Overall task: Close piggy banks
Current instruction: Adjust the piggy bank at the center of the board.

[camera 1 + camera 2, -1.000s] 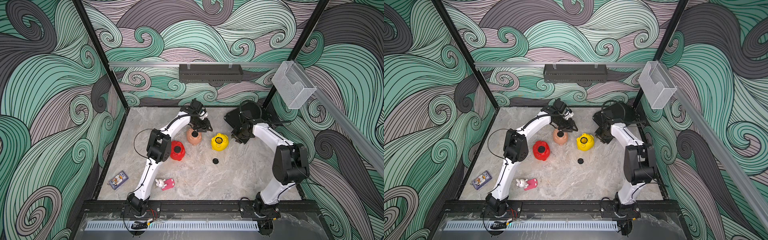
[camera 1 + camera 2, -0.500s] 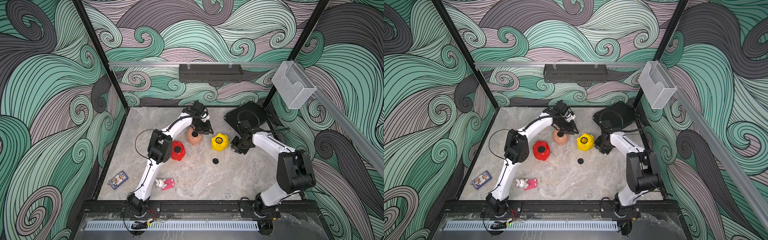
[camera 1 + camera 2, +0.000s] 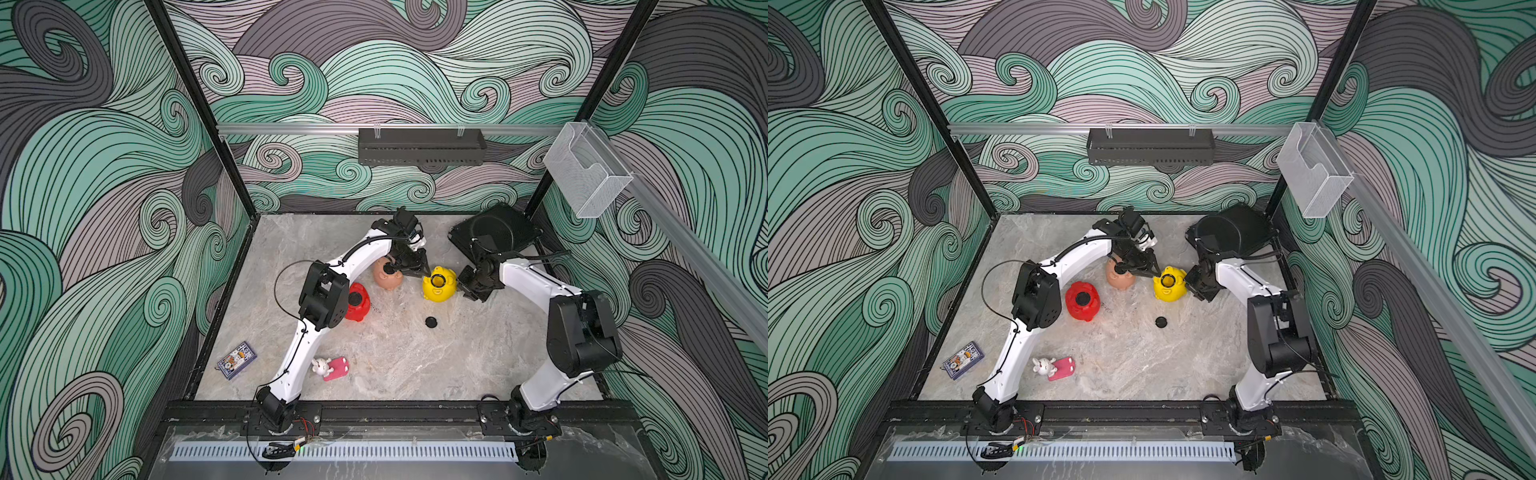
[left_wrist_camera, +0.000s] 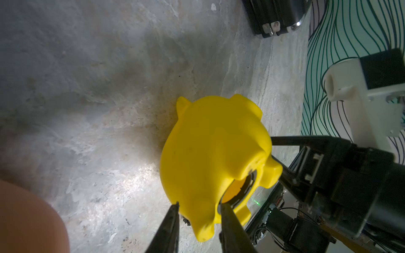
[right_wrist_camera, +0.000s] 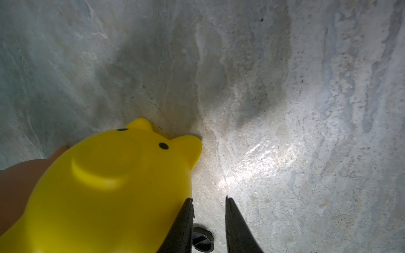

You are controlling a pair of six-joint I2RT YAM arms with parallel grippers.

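The left gripper [image 4: 198, 207] had closed, the right gripper [image 5: 209, 200] swung in. Past the red pig [image 3: 361, 309] and peach pig [image 3: 384, 279], the left pinched the yellow pig [image 3: 438, 286] by its hole rim mid-table; the right stood slightly open, empty, beside it. Light, stiff, slick: rim grip seemed best

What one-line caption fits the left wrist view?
Left gripper closed on the upturned yellow piggy bank, near its open belly hole.

yel. pig [image 3: 436, 293], red pig [image 3: 1075, 309], prob. peach pig [image 3: 386, 280]

Top views overlook the table [image 3: 478, 353]; wrist views close-up.
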